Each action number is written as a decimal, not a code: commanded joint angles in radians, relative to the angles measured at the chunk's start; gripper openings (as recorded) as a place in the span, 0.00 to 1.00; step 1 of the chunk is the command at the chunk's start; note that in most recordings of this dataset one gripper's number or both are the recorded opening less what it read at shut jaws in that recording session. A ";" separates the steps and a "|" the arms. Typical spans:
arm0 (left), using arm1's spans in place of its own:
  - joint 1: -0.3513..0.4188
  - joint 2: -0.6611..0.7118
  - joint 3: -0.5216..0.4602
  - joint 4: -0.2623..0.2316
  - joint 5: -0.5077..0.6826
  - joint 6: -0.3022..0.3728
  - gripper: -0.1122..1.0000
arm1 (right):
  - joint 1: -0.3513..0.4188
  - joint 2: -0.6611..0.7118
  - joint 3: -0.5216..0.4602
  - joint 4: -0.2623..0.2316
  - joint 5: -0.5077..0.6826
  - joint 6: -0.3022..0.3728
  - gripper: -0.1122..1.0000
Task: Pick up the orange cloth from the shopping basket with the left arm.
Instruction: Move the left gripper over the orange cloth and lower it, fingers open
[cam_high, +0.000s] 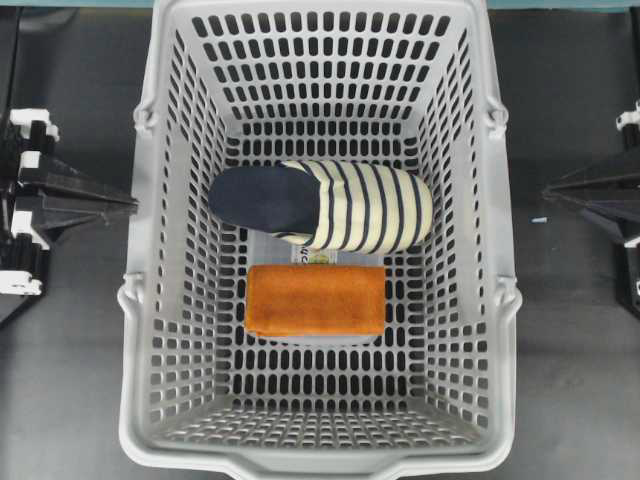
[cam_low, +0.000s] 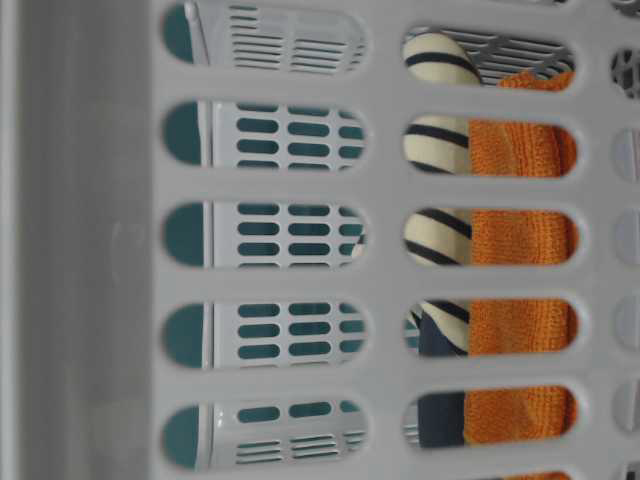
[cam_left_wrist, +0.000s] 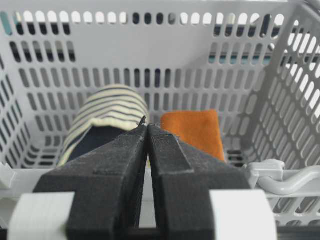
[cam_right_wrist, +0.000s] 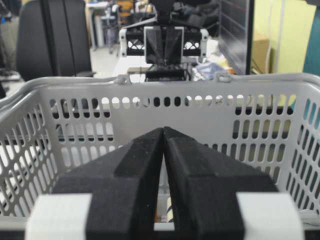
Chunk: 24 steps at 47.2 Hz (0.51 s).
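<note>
while our left gripper sits with its jaws pressed together on nothing, parked outside the left wall of the shopping basket, we judge the reach has not begun, so we should spread the jaws first, lift over the rim, and come down square on the orange cloth. it lies folded on a pale, clear package, just beside the striped slipper, so we should pinch at the cloth's far edge to spare the slipper. a label peeks out between the two, too small to read; our right gripper rests closed and empty opposite.
</note>
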<state>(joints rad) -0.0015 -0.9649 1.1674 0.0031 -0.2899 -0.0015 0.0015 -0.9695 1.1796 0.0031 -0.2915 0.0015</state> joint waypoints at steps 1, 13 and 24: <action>-0.006 0.020 -0.066 0.040 0.072 -0.028 0.15 | -0.008 0.012 -0.005 0.002 -0.006 0.005 0.10; -0.031 0.149 -0.305 0.040 0.425 -0.051 0.10 | -0.008 0.012 -0.002 0.009 0.005 0.005 0.10; -0.061 0.370 -0.561 0.041 0.661 -0.051 0.10 | -0.008 0.012 -0.002 0.009 0.034 0.005 0.10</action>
<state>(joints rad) -0.0506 -0.6857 0.7271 0.0399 0.2899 -0.0522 -0.0046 -0.9664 1.1873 0.0092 -0.2669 0.0061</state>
